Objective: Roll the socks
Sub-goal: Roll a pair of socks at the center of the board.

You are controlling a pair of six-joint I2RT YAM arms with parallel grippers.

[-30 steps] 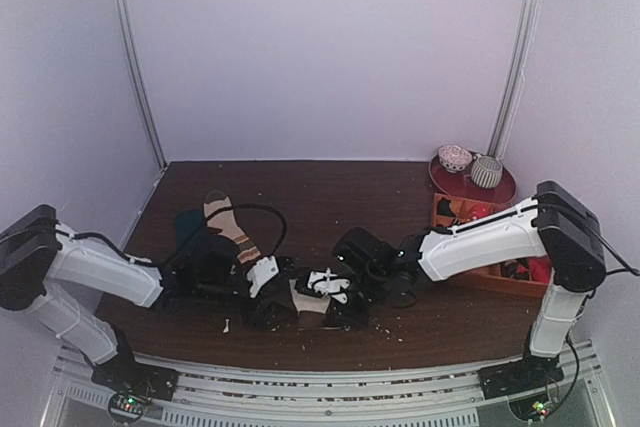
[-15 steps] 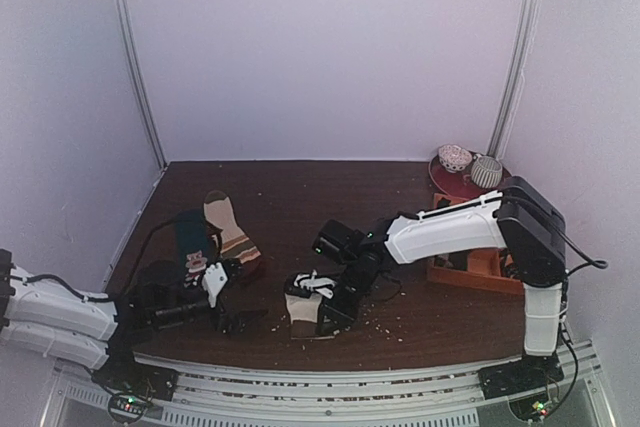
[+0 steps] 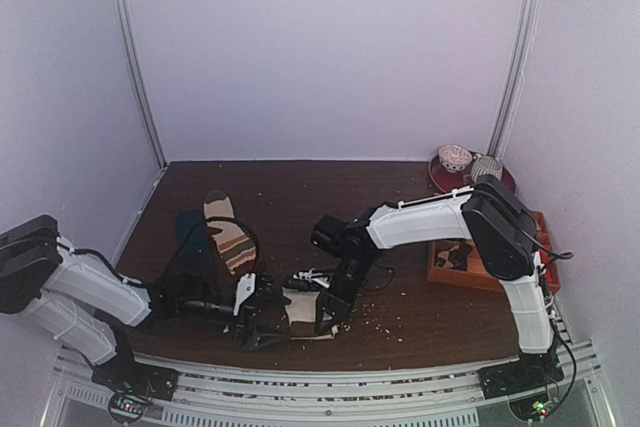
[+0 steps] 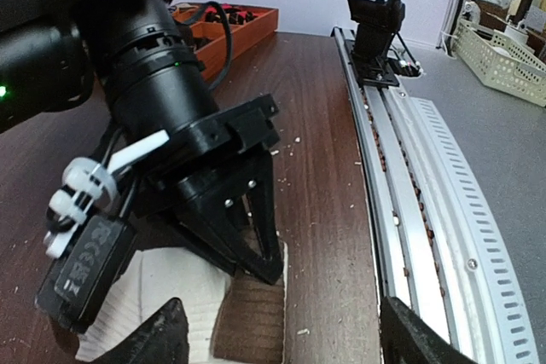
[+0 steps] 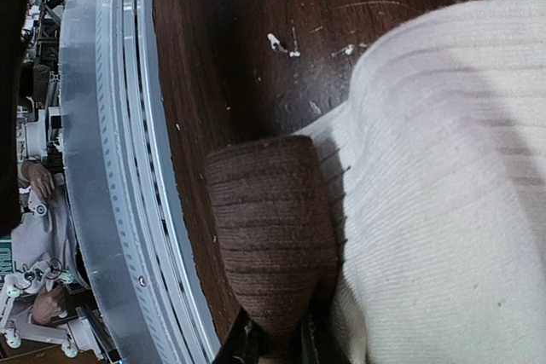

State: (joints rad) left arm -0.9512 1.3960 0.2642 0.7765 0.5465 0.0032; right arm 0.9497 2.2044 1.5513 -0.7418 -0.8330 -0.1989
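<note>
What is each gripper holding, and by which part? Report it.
The right gripper pinches the cream sock by its brown end. The left gripper is open and holds nothing.

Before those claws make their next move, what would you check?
1. Right claw pinching the brown end of the cream-white ribbed fabric sock: ok.
2. Left claw open, jaws wide: ok.
3. Left claw touching that sock: cannot tell.
4. Tan brown-striped sock and dark teal sock lying apart from both claws: ok.
</note>
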